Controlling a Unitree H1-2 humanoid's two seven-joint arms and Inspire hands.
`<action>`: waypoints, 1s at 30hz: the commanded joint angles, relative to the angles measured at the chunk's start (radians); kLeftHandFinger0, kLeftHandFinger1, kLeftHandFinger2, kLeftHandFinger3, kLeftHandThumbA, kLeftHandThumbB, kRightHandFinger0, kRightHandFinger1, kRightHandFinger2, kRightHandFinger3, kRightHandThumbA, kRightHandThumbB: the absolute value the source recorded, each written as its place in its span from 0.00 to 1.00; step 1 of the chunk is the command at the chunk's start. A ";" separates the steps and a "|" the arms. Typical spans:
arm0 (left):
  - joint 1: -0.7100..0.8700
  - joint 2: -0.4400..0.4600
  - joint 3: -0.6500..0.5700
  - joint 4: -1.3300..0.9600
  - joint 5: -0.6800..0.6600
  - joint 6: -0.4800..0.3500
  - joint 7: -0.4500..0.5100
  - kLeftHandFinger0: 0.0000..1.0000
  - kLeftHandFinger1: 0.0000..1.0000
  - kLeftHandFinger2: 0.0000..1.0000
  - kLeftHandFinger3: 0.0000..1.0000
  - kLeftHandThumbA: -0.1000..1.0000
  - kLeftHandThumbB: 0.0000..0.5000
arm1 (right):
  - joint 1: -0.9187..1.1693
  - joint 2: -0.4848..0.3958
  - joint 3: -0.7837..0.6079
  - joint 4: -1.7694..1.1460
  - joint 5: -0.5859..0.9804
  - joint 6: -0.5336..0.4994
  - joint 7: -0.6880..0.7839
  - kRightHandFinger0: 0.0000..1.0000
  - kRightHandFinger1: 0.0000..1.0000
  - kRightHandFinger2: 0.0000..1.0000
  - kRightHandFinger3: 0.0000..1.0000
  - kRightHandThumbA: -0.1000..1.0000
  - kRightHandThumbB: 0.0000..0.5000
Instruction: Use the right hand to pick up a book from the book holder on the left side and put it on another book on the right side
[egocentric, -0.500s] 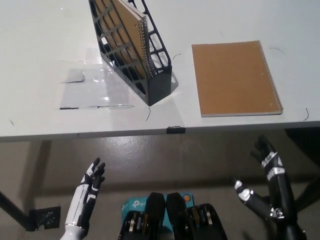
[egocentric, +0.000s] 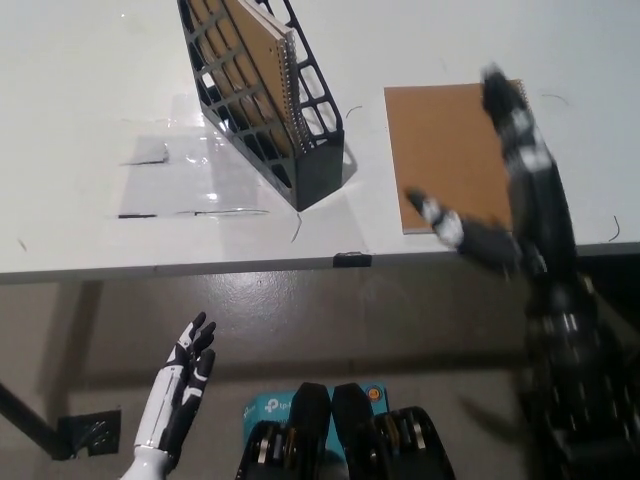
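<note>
Two books (egocentric: 262, 75), one holder (egocentric: 318, 160)

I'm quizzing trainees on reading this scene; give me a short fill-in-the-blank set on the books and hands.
1. The spiral-bound book stands inside the black ____.
2. The black right hand is raised over the flat brown book with its fingers ____.
3. The white left hand rests low, below the edge of the ____.

Missing words: book holder; apart; table

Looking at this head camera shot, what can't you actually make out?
- Head view: book holder top cut off by the upper edge.
- Book inside: mostly hidden by the lattice wall.
- Right hand: motion-blurred, covering part of the flat book.
- Left hand rests low, below the table.
</note>
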 joint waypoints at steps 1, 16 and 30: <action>-0.020 0.014 -0.012 0.005 0.029 -0.076 0.012 0.95 1.00 1.00 1.00 0.93 0.25 | -0.207 0.022 -0.017 0.142 0.094 0.163 0.053 1.00 1.00 1.00 1.00 0.89 0.45; -0.033 0.022 -0.039 0.012 0.069 -0.081 0.014 0.91 1.00 1.00 1.00 0.94 0.28 | -0.541 0.117 -0.047 0.543 0.209 0.264 0.125 0.94 1.00 1.00 1.00 0.90 0.50; -0.024 0.027 -0.061 0.014 0.082 -0.096 0.011 0.99 1.00 1.00 1.00 0.96 0.32 | -0.602 0.161 -0.016 0.687 0.182 0.253 0.137 0.95 1.00 1.00 1.00 0.91 0.43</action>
